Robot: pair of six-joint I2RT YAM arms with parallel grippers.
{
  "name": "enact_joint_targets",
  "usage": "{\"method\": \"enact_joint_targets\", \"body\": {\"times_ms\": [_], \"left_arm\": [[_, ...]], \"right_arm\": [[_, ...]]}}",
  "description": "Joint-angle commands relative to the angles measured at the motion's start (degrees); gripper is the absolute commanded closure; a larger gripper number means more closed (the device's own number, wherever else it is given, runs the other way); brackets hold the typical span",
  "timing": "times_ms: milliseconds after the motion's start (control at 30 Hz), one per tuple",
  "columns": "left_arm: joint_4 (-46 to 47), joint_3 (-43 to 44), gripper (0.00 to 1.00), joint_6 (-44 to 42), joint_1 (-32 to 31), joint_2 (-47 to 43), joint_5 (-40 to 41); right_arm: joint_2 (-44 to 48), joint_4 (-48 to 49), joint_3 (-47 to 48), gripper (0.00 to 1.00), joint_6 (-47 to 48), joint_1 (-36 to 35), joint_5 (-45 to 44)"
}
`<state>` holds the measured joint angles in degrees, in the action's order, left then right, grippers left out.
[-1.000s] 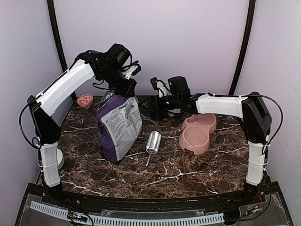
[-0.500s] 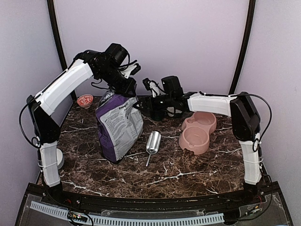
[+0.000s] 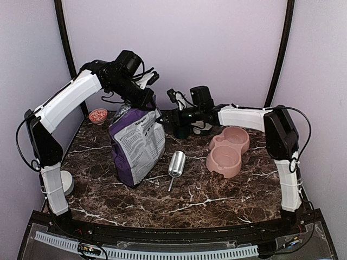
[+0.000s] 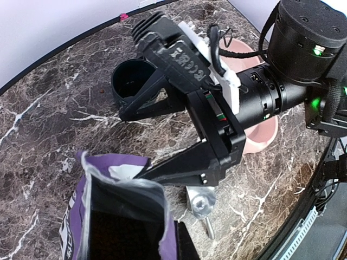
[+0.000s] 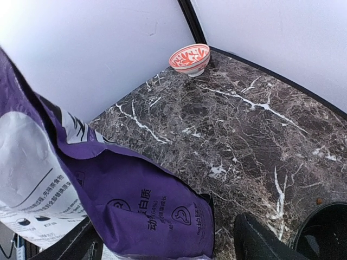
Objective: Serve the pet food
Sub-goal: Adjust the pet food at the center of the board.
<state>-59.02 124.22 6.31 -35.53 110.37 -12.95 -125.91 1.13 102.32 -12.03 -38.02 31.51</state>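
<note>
A purple-and-grey printed bag [image 3: 136, 143] stands upright on the marble table [image 3: 217, 200]. My left gripper [image 3: 146, 103] is shut on its top rim and holds the mouth [image 4: 119, 216] open; one finger [image 4: 190, 245] shows beside the rim. The pet food cannot be made out in the dark inside of the bag. My right gripper [image 3: 169, 115] is open at the bag's upper right corner. In the right wrist view that purple corner [image 5: 162, 211] lies between its spread fingers [image 5: 260, 238]. The pink double bowl [image 3: 229, 151] sits to the right.
A metal scoop [image 3: 176, 164] lies between the bag and the pink bowl. Under the right wrist stands a black cup [image 3: 181, 130]. A small red-and-white bowl [image 3: 98, 115] sits at the back left corner, against the wall.
My right arm has reached left, bringing its open gripper to the bag's top corner. The left arm and the bag top have shifted slightly left.
</note>
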Motion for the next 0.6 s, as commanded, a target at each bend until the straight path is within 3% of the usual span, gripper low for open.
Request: {"method": "enact_joint_targets", "body": {"times_ms": [0,333,567], "left_arm": [[4.33,0.23,1.00,0.18,-0.55,-6.79,-8.94],[5.54,0.96,1.00,0.98,-0.07,-7.10,-12.61],[6.04,0.96,1.00,1.67,2.04,-7.31,-15.86]], "right_arm": [[3.60,5.55,-5.35,0.18,5.28,3.55,1.43],[8.25,15.58,-16.07,0.26,14.03,5.39,26.39],[7.45,29.02,-18.39,0.40,6.60,5.43,34.55]]}}
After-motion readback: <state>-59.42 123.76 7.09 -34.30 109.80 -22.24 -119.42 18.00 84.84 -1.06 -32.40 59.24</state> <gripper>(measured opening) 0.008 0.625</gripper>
